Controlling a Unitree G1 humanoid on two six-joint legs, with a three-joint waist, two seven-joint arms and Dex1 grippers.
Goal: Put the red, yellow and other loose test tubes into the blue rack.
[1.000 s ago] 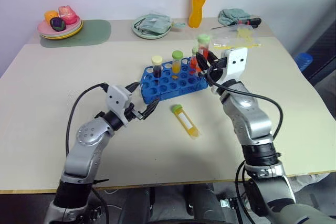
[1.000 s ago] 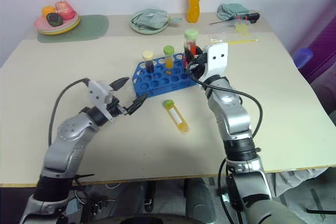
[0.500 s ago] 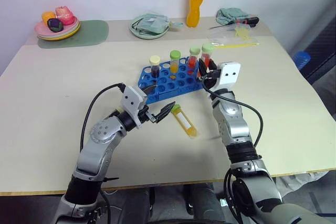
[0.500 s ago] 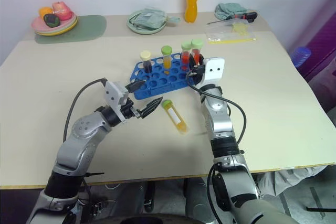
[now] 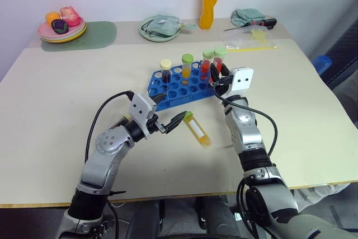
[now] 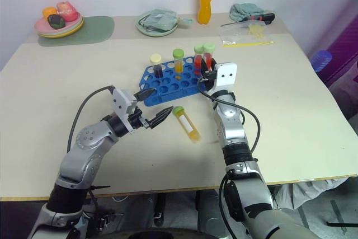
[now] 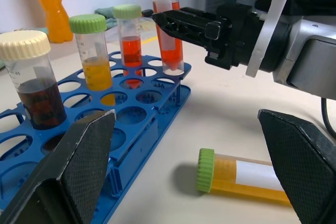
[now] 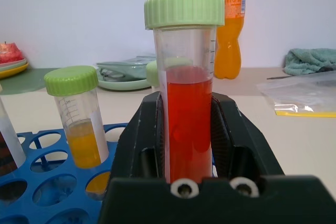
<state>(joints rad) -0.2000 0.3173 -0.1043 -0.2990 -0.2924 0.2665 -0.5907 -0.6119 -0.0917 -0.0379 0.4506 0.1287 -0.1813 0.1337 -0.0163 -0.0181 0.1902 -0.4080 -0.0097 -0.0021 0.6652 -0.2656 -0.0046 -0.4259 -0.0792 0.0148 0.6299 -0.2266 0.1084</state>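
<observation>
The right hand grips a red tube upright over what looks like a corner hole of the blue rack on the surface, ready to seat it, while the left hand waits spread wide beside the yellow tube lying flat.

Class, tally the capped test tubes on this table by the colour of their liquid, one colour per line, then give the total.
Red-orange: 2 (one in the right gripper, one in the blue rack)
Yellow: 2 (one in the rack, one lying on the table)
Dark maroon: 2
Total: 6
</observation>
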